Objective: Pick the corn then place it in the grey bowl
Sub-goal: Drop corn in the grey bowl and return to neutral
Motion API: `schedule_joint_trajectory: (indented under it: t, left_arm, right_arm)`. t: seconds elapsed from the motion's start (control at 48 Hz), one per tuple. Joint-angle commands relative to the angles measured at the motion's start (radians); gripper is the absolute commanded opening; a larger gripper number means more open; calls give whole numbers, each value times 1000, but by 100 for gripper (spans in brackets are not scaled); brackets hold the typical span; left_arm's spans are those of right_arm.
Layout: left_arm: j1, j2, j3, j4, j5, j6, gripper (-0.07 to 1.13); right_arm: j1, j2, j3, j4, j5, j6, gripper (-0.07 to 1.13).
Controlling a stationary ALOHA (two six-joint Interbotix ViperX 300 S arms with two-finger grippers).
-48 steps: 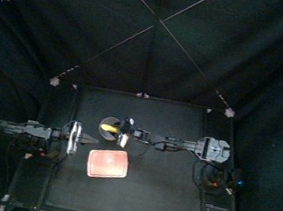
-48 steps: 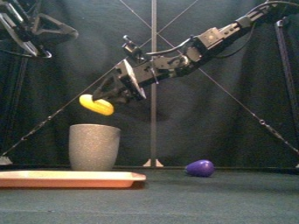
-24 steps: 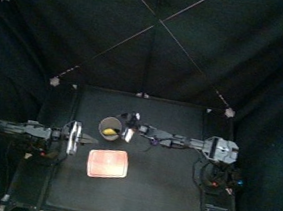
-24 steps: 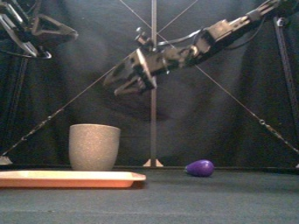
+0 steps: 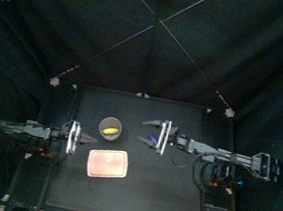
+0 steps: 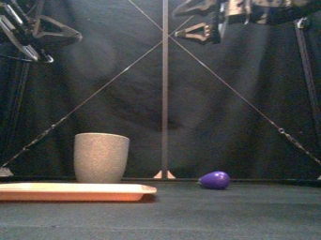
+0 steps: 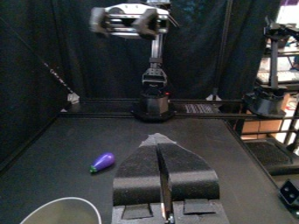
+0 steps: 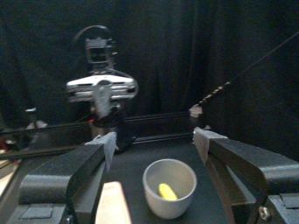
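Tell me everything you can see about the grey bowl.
The grey bowl is really a tall speckled cup that looks like stone, with a rounded rim and walls that narrow slightly toward the base. It stands upright on the table, left of centre, behind the pink tray. The yellow corn lies inside it at the bottom. Nothing grips it.

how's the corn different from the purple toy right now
Colour: the corn is yellow, the purple toy is purple.
Place: the corn lies inside the grey cup; the purple toy lies on the table, right of the cup.
Sight: from the front the cup's wall hides the corn, while the purple toy shows whole.
Shared: both are small toy foods, and nothing grips either.
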Motion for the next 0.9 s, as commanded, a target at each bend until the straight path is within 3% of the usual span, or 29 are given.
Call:
schedule_joint_trajectory:
  t: [0.021,0.188,0.438,0.896]
  left_arm:
    - [15,-15,-20,3,-3,2,-3]
    - [32,-40,-21,3,-5,2,-3]
    - [41,-48,-26,2,-3,0,-3]
    - [57,-48,-28,0,-5,2,-3]
  right_arm:
    - [49,-130,81,8,-14,2,102]
    - [127,-298,207,8,-14,2,102]
    - [179,-453,341,20,2,6,102]
    - [192,-491,462,64,-2,3,102]
